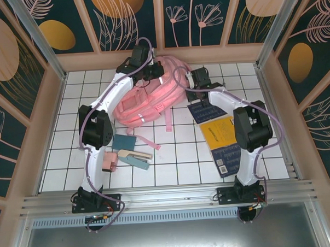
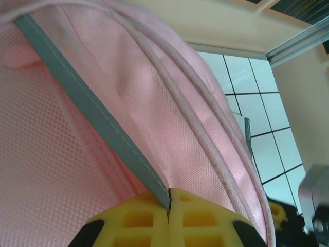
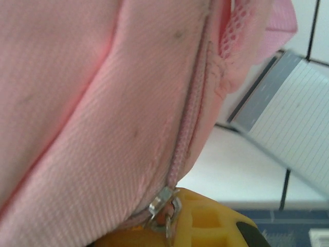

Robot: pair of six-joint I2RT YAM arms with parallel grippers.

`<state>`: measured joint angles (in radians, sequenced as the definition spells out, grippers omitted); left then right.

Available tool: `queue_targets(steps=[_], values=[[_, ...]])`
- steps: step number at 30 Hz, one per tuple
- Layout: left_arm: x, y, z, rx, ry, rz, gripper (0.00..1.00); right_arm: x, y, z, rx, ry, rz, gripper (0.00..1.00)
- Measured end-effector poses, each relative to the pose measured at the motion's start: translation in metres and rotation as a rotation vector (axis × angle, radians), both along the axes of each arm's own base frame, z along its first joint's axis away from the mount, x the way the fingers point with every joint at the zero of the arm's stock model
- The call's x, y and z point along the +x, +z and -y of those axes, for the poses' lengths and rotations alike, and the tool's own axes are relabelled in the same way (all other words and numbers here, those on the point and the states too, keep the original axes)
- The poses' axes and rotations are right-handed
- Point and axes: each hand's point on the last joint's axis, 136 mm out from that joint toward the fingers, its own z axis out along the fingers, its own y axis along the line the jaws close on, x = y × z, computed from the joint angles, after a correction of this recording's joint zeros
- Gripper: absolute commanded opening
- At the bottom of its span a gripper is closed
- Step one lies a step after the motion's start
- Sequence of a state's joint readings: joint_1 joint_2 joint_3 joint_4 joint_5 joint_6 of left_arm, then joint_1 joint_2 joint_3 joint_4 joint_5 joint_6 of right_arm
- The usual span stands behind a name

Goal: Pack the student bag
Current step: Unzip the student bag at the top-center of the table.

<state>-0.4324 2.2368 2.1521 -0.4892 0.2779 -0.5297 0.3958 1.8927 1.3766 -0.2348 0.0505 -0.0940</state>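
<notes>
While both arms reach out to the far end of the white-tiled tabletop [image 1: 177,156], the pink backpack [image 1: 147,99] lies there in the middle, close to the back wall, slumped on its side. One pink strap [image 1: 169,115] trails toward the near edge.

The left pincer [image 1: 153,71] sits at the far top of the backpack. In the left wrist view its yellow fingers [image 2: 139,218] are pressed together, and the grey strip [image 2: 97,113] that runs slantwise across the pink cloth goes straight into the seam between them, so the left pincer [image 2: 168,199] is pinching that strip. Pink mesh lies on one side of the strip, plain weave with two piped cords on the other.

The right pincer [image 1: 187,80] meets the backpack on its right side. In the right wrist view the zip track [image 3: 187,118] comes down to the metal zip pull [image 3: 163,198], which sits right at the closed tips. The right pincer [image 3: 168,226] is pressed together on that pull. Behind it a lined notebook [image 3: 293,118] lies flat on the tiles.

Under the right arm lie a dark blue book [image 1: 200,112], a yellow book [image 1: 217,132] and another blue book [image 1: 229,159], overlapping one another. Beside the left arm, well apart from the backpack, lie a teal pouch [image 1: 123,141], a pink block [image 1: 108,161] and a long teal and cream case [image 1: 134,156].
</notes>
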Motion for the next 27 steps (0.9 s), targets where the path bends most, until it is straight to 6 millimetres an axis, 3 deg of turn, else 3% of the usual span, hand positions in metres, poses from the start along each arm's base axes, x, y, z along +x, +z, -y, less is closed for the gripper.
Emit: queue_targets(steps=[7,11,16,20,22,24,26,27], values=[[-0.013,0.031,0.014,0.045,-0.042,0.049,0.00,-0.063,0.023,-0.050,0.098,0.055,0.019,0.00],[-0.023,0.029,0.027,0.087,-0.084,0.069,0.00,-0.093,0.010,-0.084,0.171,0.063,-0.047,0.00],[-0.037,0.019,0.048,0.152,-0.147,0.095,0.40,-0.118,-0.021,-0.119,0.240,0.063,-0.168,0.00],[-0.034,0.019,0.048,0.192,-0.094,0.118,0.50,-0.138,-0.039,-0.147,0.295,0.100,-0.242,0.00],[-0.033,0.014,0.040,0.202,-0.045,0.099,0.51,-0.143,-0.038,-0.156,0.336,0.116,-0.251,0.00],[-0.035,0.002,0.018,0.191,0.015,0.039,0.51,-0.141,-0.032,-0.162,0.379,0.120,-0.245,0.00],[-0.043,-0.011,-0.017,0.150,0.092,-0.038,0.51,-0.140,-0.027,-0.167,0.418,0.129,-0.254,0.00],[-0.051,-0.019,-0.046,0.119,0.152,-0.083,0.52,-0.140,-0.025,-0.169,0.444,0.134,-0.264,0.00]])
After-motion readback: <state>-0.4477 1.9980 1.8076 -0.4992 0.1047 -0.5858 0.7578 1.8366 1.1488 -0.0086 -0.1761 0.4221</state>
